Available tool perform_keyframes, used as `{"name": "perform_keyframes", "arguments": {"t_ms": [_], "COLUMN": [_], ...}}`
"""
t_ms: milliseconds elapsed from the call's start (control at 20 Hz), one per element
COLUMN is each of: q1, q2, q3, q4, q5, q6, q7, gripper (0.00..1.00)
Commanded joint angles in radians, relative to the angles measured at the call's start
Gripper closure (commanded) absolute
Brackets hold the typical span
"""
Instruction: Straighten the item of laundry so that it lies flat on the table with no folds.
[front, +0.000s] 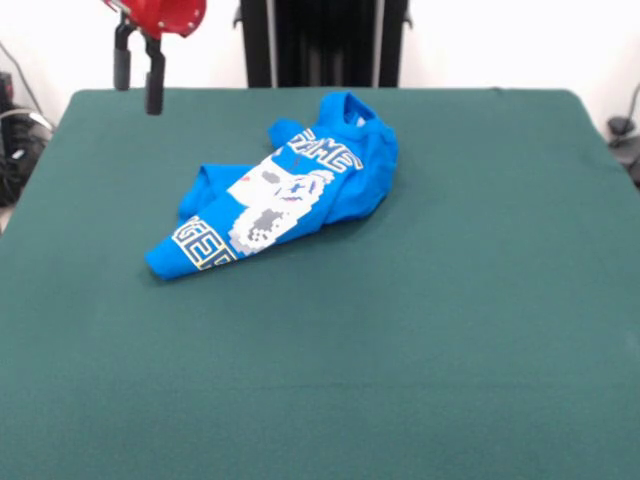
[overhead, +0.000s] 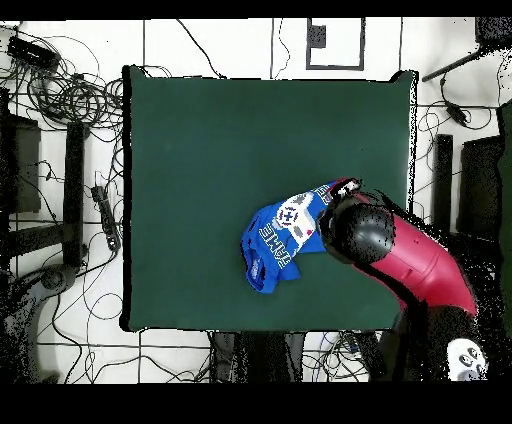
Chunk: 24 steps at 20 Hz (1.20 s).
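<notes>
One blue T-shirt (front: 285, 190) lies bunched on the green tabletop (front: 420, 350), in the far half and somewhat left of centre in the front view. It is not flat: the lower hem is folded back toward the near left, so the lettering there shows at an angle. The sleeve and shoulder on the far right are rolled under and cast a shadow along that edge. The pixelated white graphic faces up, but it is creased across the middle.

One arm is present, with one end effector (front: 139, 75), which hangs high above the far left corner of the tabletop in the front view. It is well apart from the shirt and touches nothing. Its two dark fingers (front: 155, 85) point down with a clear gap between them, so it is released and empty. That raised position probably keeps the cloth clear of it.

In the overhead view the red arm (overhead: 420, 262) covers the shirt's edge nearest the robot, so that side cannot be judged there. The straightening is not yet done. Judging by the folds, the tucked hem corner at the near left looks like the easiest place to pull outward.
</notes>
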<state>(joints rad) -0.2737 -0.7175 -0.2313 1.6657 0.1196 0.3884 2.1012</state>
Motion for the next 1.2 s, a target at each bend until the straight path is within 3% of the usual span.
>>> {"name": "perform_keyframes", "arguments": {"t_ms": [50,750,1200], "q1": [0.059,0.193,0.302], "q2": [0.058,0.175,0.241], "q3": [0.103,0.014,-0.065], "q4": [-0.03,-0.143,-0.136], "q5": [0.086,0.195,0.244], "q6": [0.093,0.112,0.124], "q7": [0.202,0.291,0.33], "gripper": [0.0,0.0,0.0]}}
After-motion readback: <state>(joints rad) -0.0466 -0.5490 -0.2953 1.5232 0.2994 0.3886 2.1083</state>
